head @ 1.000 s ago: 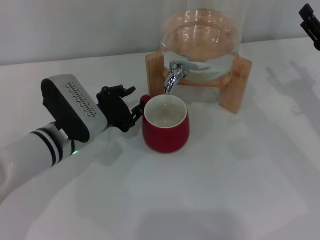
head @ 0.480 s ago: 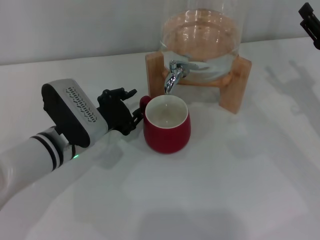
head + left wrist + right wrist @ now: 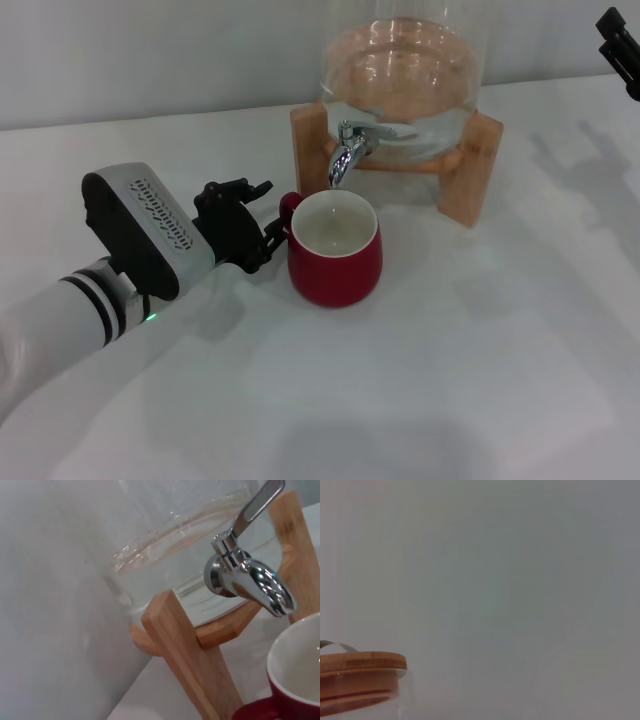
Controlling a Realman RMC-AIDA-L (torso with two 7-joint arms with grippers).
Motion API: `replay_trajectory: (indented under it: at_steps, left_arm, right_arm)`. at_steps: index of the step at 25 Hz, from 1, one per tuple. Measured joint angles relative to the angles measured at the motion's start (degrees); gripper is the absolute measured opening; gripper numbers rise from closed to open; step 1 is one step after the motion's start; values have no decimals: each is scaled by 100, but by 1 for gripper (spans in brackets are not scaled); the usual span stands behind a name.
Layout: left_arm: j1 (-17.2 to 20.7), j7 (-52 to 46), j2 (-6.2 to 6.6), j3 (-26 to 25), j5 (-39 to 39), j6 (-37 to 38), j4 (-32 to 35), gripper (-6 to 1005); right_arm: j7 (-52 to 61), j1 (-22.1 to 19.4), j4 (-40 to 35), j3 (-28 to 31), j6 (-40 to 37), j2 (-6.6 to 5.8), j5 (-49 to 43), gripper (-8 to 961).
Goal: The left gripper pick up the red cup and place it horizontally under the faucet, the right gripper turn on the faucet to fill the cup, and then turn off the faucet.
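Observation:
The red cup (image 3: 335, 265) stands upright on the white table, its white inside open directly below the spout of the chrome faucet (image 3: 348, 150). My left gripper (image 3: 268, 220) reaches in from the left and is part open at the cup's small handle. In the left wrist view the faucet (image 3: 250, 580) sits close above the cup's rim (image 3: 295, 680), with its lever pointing up. My right gripper (image 3: 620, 45) hangs at the far upper right edge, well away from the faucet and only partly in view.
The glass dispenser (image 3: 400, 90) holds water and rests on a wooden stand (image 3: 470, 170) at the back of the table (image 3: 450, 380). Its wooden lid (image 3: 360, 662) shows in the right wrist view against a plain wall.
My left arm has pushed slightly to the right, and the cup has slid a little right with it under the spout. The right gripper has stayed still.

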Motion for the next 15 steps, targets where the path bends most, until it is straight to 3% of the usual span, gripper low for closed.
replay_trajectory:
  at_steps: [15]
  left_arm:
    - [178,232,9,-195,-9,-84,148,422]
  right_arm:
    - [0,4,0,0,17,-5,-7,828]
